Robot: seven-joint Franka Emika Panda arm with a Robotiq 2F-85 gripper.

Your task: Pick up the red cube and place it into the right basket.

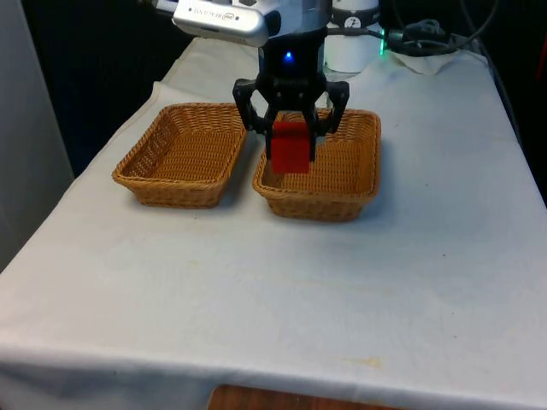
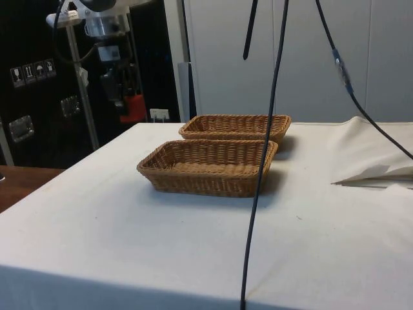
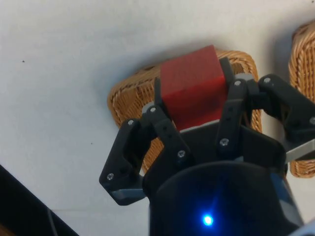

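Two wicker baskets are sitting side by side on the white cloth (image 1: 282, 290), long sides nearly touching. The gripper (image 1: 291, 128) is clenching the red cube (image 1: 290, 147) between both fingers and carrying it in the air, clear of the table. By the side view the cube is hanging in front of, not yet over, the right basket (image 1: 350, 192), the one on the front view's right; the left basket (image 1: 171, 184) is lying empty. The height is probably there so the cube clears the rim. Judgement: transport is about done, and lowering plus release are remaining. Risk: releasing this near the rim could be tipping the cube out.
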